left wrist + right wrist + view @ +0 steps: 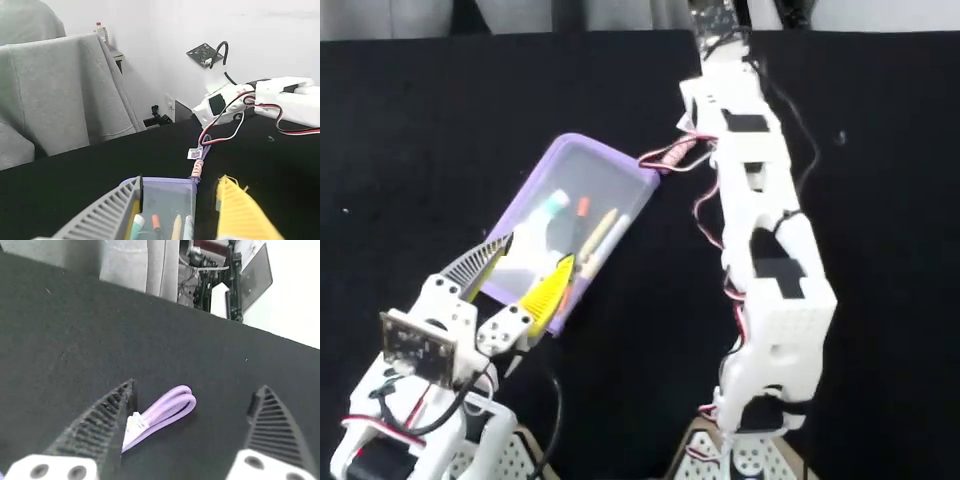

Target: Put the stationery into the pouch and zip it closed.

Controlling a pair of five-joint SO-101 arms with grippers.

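Pouch (pixel 610 178) near end inside left gripper (pixel 517 275)

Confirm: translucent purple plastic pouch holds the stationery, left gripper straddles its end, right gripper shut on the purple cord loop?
No: right gripper is open, fingers either side of the purple cord loop, per the right wrist view. The translucent purple plastic pouch holds stationery; left gripper straddles its end.

The left gripper (pixel 535 252), fingers spread, straddles the purple pouch (pixel 590 165); pens (pixel 603 228) lie inside, just beyond its fingertips.
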